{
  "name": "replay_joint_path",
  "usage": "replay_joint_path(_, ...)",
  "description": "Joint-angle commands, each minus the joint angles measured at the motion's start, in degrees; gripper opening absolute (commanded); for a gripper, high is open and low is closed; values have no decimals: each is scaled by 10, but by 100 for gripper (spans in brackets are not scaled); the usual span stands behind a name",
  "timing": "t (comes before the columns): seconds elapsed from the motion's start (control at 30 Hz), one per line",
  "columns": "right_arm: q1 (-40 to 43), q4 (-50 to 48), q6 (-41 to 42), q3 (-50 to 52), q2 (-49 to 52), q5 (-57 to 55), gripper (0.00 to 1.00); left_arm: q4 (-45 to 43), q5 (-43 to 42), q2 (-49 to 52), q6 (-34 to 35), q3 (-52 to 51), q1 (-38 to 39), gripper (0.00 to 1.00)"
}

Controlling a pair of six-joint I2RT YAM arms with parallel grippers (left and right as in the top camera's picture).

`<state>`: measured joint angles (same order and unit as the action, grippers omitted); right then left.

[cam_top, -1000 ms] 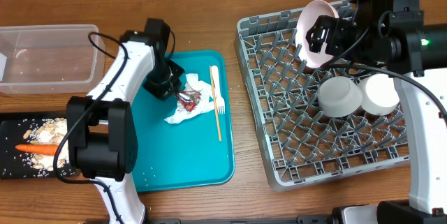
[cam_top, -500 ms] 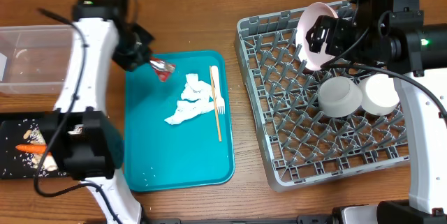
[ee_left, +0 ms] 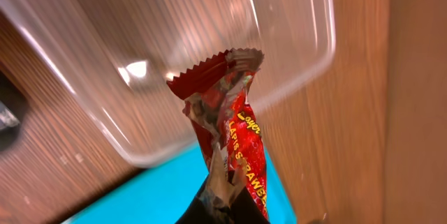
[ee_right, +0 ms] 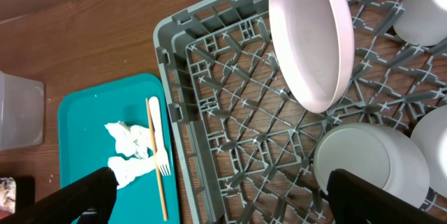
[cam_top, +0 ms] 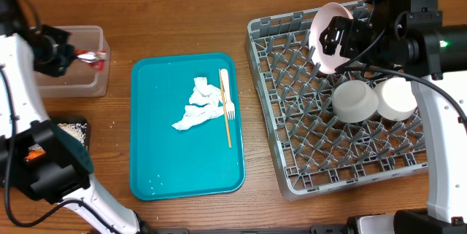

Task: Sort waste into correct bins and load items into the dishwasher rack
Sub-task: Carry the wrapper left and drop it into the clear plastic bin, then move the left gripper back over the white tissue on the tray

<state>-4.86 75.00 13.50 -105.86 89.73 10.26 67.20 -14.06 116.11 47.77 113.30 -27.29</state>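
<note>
I record the left end effector [ee_left: 220, 206] pinching the foil wrapper [ee_left: 234, 123] by its bunched end; I judge it light, limp, crinkly.

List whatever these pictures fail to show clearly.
- Black tray, overhead: the left arm covers most of it, contents mostly hidden.
- Clear tub, overhead: left part behind the same arm.
- Left gripper, left wrist view: fingers cut off by the bottom edge, below the foil wrapper.

We find free passage over the teal tray's [cam_top: 186, 165] near half; napkins [cam_top: 195, 108] and fork [cam_top: 227, 110] occupy its far half. Plate [cam_top: 328, 33] and bowls [cam_top: 355, 100] obstruct the rack's [cam_top: 328, 161] far rows.
</note>
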Motion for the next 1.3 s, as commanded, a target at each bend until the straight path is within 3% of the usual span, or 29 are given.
replay_joint_path(0.0, 1, -4, 0, -12, 2, -2, 100, -11, 37, 4, -16, 13, -35, 6)
replay_joint_path(0.1, 1, -4, 0, -12, 2, -2, 100, -28, 73, 4, -15, 13, -58, 11)
replay_joint_path(0.27, 1, -4, 0, -12, 2, -2, 100, -93, 125, 4, -15, 13, -73, 61)
replay_joint_path(0.47, 1, -4, 0, -12, 2, -2, 100, -133, 129, 4, -15, 13, -73, 75)
replay_joint_path(0.57, 1, -4, 0, -12, 2, -2, 100, -138, 125, 4, -15, 13, -72, 86)
replay_joint_path(0.63, 1, -4, 0, -12, 2, -2, 100, -138, 120, 4, -15, 13, -72, 100)
replay_joint_path(0.77, 1, -4, 0, -12, 2, -2, 100, -135, 60, 3, -43, 13, -72, 100)
replay_joint_path(1.07, 1, -4, 0, -12, 2, -2, 100, -125, -276, 3, -191, 13, -47, 100)
replay_joint_path(1.13, 1, -4, 0, -12, 2, -2, 100, -104, -298, 3, -236, 13, -23, 100)
replay_joint_path(1.27, 1, -4, 0, -12, 2, -2, 100, -40, -256, 4, -334, 13, 43, 100)
